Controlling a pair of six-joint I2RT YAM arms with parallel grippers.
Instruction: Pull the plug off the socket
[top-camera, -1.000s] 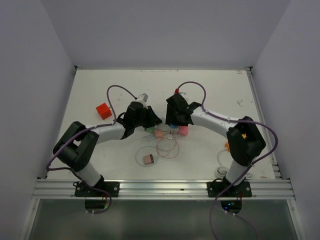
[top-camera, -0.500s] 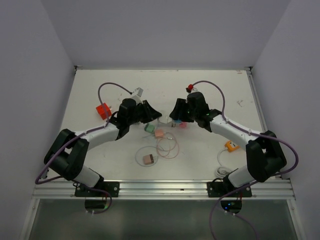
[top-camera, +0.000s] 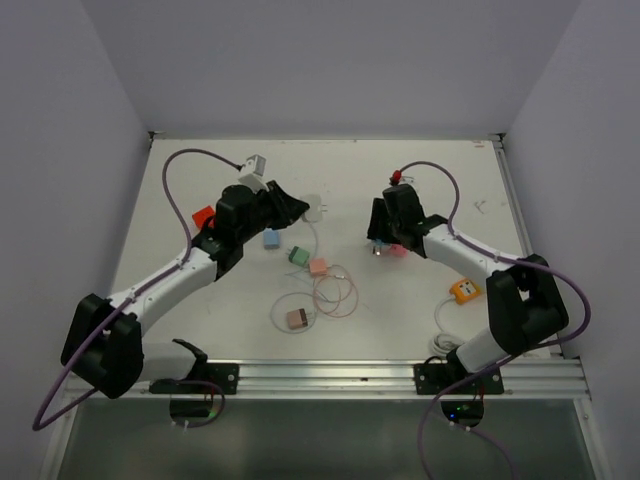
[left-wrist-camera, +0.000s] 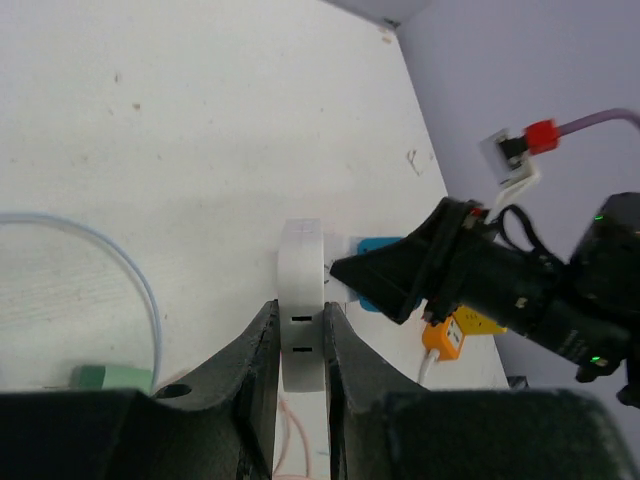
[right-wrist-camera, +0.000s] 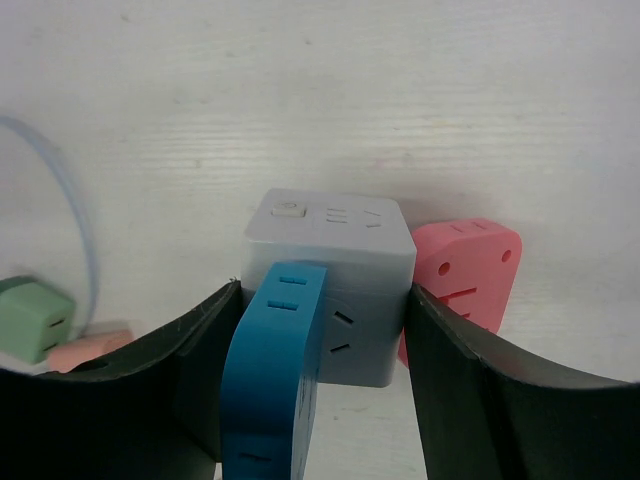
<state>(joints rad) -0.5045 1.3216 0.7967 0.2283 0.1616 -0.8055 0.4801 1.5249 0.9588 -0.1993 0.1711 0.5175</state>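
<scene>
White plug (left-wrist-camera: 301, 300) is pinched by the left jaws, well apart from the grey socket cube (right-wrist-camera: 340, 250) held in the right jaws.

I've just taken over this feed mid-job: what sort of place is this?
Most likely a robot lab test cell: a white table boxed in by bare walls, arms bolted to a metal rail at its near edge, and props such as a socket cube and a white plug.
</scene>
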